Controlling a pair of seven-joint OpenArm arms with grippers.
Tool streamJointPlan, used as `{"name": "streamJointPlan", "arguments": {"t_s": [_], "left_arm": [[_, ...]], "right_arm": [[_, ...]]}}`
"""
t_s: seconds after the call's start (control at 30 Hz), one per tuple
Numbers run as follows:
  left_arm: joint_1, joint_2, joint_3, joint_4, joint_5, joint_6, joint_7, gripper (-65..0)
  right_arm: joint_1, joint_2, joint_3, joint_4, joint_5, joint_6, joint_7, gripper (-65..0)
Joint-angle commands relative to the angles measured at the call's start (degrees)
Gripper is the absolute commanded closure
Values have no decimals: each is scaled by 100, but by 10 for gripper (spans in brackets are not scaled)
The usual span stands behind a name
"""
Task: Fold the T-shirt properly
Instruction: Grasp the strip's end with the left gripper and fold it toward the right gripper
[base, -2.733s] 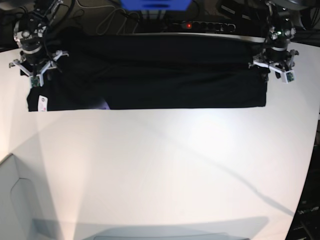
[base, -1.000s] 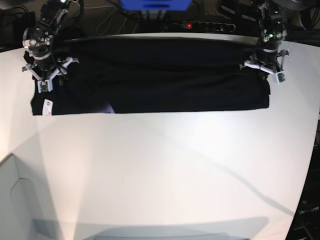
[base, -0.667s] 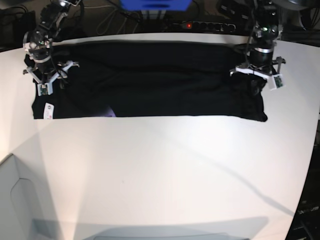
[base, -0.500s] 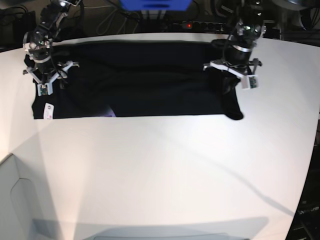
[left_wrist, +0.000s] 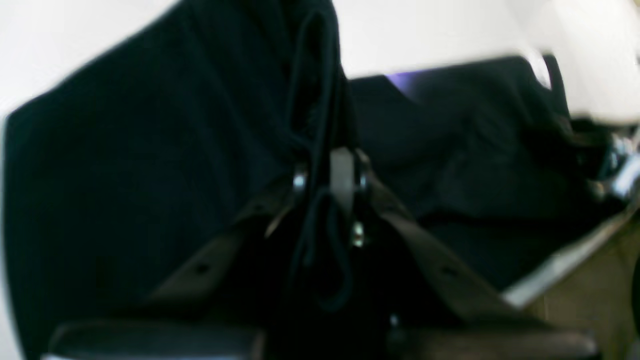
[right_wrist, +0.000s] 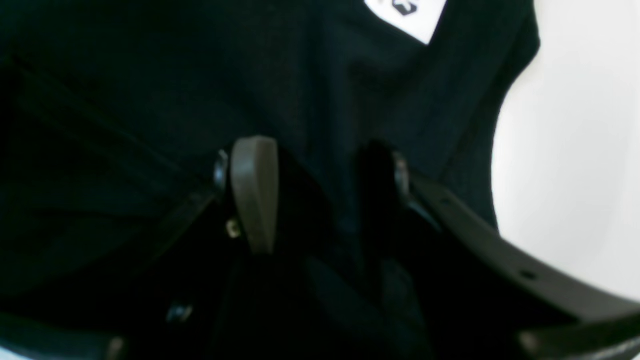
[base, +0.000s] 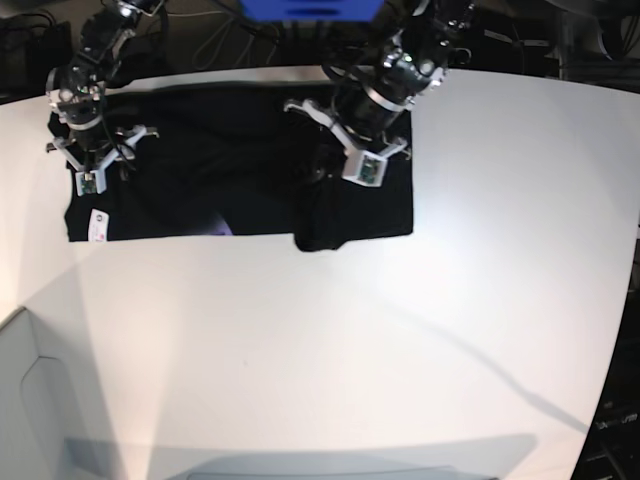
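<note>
The left gripper (base: 340, 170) has carried the T-shirt (base: 200, 170) hem toward centre.

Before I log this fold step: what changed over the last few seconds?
The left gripper, shut on the shirt, carried its end from one side of the table toward the middle, folding that part over; the shirt's span is now shorter. The right gripper stayed open over the other end, near the white tag, which shifted only slightly.
</note>
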Motion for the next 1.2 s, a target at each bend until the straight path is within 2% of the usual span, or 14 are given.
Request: {"name": "streamJointPlan", "arguments": {"t_s": [0.0,0.13,0.53,0.8,0.97,1.07,1.17], "left_arm": [[-102,7,182,-10,48,-18,-150,0],[-463,7,745,-424,136,-10,-150,0],[-1351,112,1606,-1144,92,-10,-150,0],[-1456,517,1633,-1382,136,-10,-150,0],[-1526,534,1642,-1382,145,-10,-132,-6],[-1588,517,1712,-1364,101,-10,184,-111],[-1649,517,1826,-1206,101,-10,527,-292]], "right_arm": [[-7,17,-3,21,-113,60,-131,-297],[-7,123,-3,21,-113,60,-140,-297],[-7,132,-3,21,-113,60,-131,-297],[-7,132,-3,21,-113,60,-140,-297],[-7,132,-3,21,-113,60,-157,-297],[-7,132,-3,21,-113,60,-157,-297],[-7,132,-3,21,-113,60,-166,-297]]}}
